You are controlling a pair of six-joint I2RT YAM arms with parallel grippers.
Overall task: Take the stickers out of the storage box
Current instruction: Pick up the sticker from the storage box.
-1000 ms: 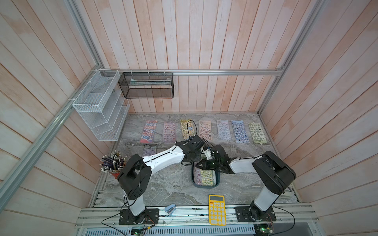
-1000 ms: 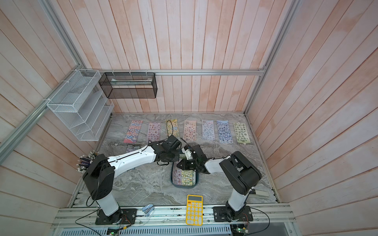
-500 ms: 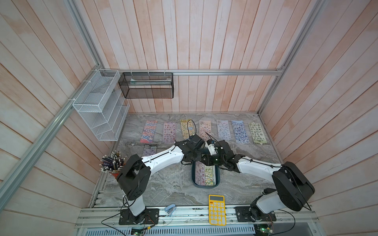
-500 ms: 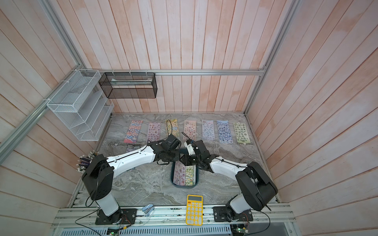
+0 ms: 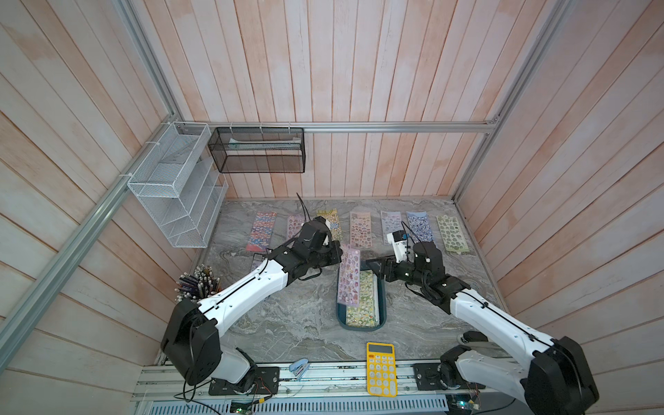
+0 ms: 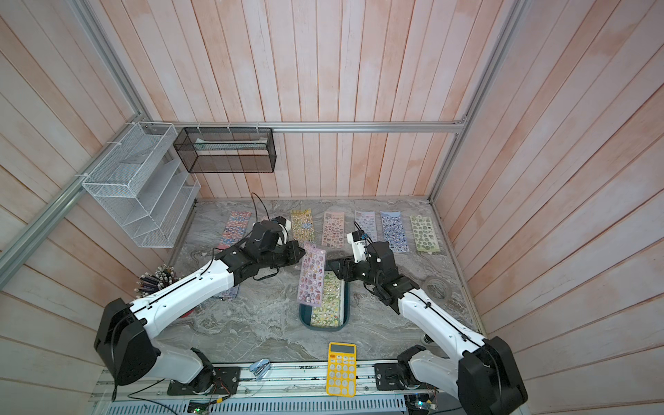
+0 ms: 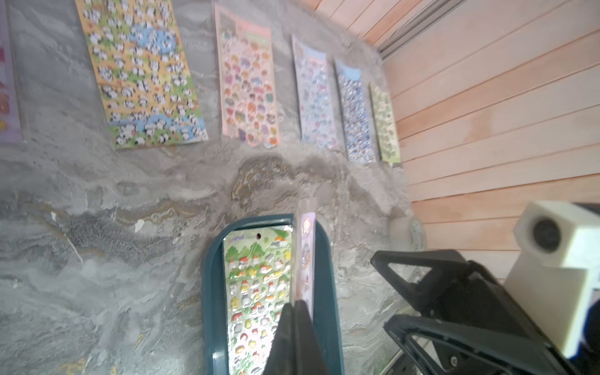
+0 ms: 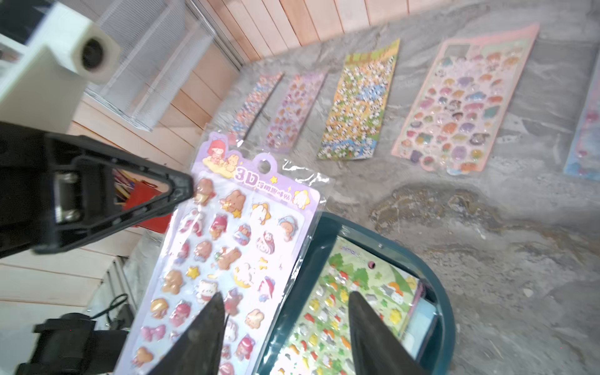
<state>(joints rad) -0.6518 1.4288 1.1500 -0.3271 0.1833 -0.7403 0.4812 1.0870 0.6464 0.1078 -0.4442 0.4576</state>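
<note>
tabletop (image 5: 305,319) far edge: 7 stickers (image 5: 360,230) | box (image 5: 382,305): 1 green sticker (image 5: 364,298) showing | left gripper (image 7: 293,305): clamped on 1 lilac sticker (image 5: 349,276) | right gripper (image 8: 286,295): apart

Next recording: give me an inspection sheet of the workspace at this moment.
Surface: grey marbled table, nothing spilled.
Job's things: lilac sheet held tilted over storage box; green sheet topmost inside; seven sheets in a back row.
Clutter: yellow calculator, stapler, pencil cup, tape roll.
Pincers: left pincer shut on lilac sheet; right pincer open, empty.
Cables: black cable loops above left wrist.
Surroundings: white wire rack, black mesh basket, plank walls.
</note>
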